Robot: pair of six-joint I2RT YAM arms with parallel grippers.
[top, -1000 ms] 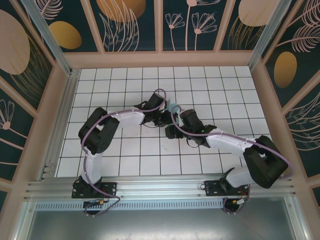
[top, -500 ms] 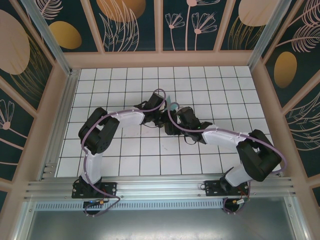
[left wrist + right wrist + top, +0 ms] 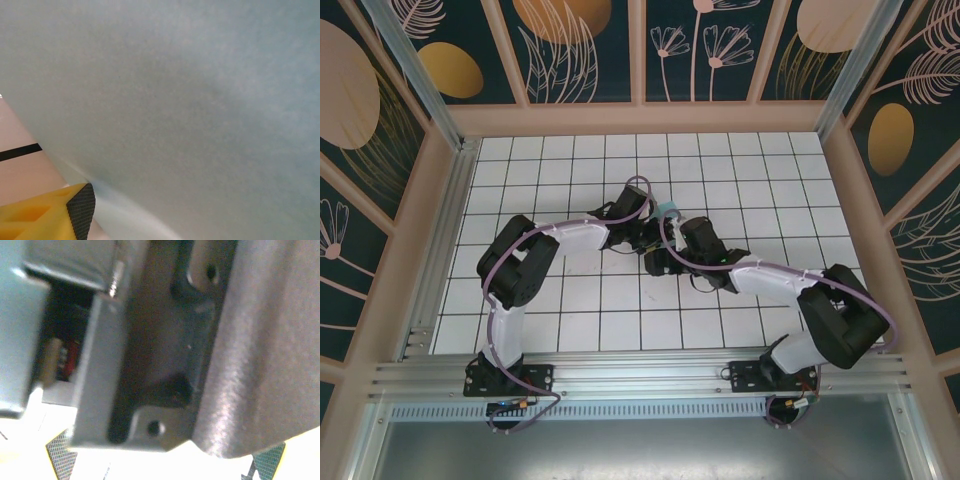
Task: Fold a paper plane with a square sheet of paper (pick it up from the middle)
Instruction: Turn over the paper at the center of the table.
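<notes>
Blue paper (image 3: 190,100) just beside left fingers (image 3: 75,212), grip there impossible to tell, right fingers (image 3: 61,456) spread wide, above white tiled counter (image 3: 620,320)

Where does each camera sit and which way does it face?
Top external: above and behind the arms, looking down at the table; left arm and right arm converge mid-table.
Left wrist: on that wrist, close against the paper; one yellow finger bottom left.
Right wrist: on that wrist, facing blurred grey hardware; two fingertips at bottom corners.
Shared: paper, in top and left wrist views.
</notes>
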